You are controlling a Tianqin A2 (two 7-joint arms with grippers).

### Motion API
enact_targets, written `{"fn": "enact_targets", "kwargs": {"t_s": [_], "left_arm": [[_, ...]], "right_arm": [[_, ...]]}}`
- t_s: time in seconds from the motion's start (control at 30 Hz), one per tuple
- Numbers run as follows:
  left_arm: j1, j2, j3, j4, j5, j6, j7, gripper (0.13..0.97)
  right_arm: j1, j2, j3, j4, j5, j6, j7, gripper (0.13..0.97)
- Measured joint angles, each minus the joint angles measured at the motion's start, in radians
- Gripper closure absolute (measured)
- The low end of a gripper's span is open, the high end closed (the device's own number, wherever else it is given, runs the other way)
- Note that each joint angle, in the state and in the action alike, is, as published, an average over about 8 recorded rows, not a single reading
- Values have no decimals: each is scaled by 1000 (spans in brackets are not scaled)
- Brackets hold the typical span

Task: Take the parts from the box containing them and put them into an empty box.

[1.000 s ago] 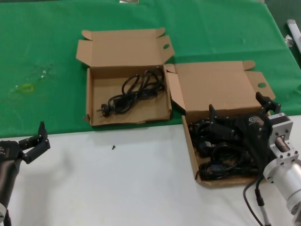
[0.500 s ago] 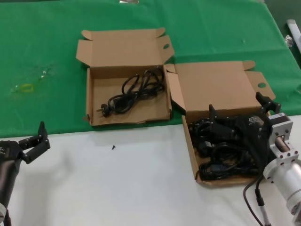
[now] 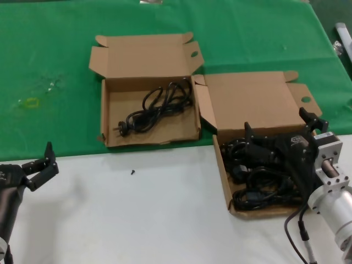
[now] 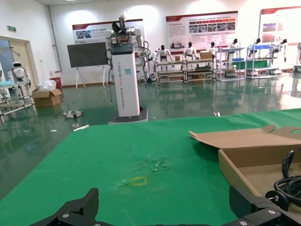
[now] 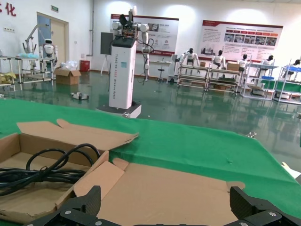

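Observation:
The box containing the parts [image 3: 253, 99] lies at the right with one lid ear bent inward. It holds a pile of black coiled cords [image 3: 258, 184]. My right gripper [image 3: 275, 125] is open just above that pile, holding nothing. Its wrist view looks over the gripper [image 5: 165, 203] at that box's lid [image 5: 188, 183]. The other box [image 3: 118, 91] lies back left with both ears flat and one cord [image 3: 157, 107] inside. That cord also shows in the right wrist view [image 5: 47, 172]. My left gripper [image 3: 39, 165] is open and empty over the white table at front left.
A green cloth [image 3: 55, 55] covers the back half and a white table top [image 3: 137, 220] the front. A small black bit [image 3: 132, 172] lies on the white part. A yellow mark [image 3: 30, 103] is on the cloth at left.

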Motion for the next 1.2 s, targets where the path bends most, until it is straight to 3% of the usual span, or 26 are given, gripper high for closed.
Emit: {"fn": "enact_targets", "kwargs": {"t_s": [1.2], "left_arm": [[0, 0, 0, 0, 0, 0, 0, 132]], "right_arm": [[0, 0, 0, 0, 0, 0, 0, 129]]}}
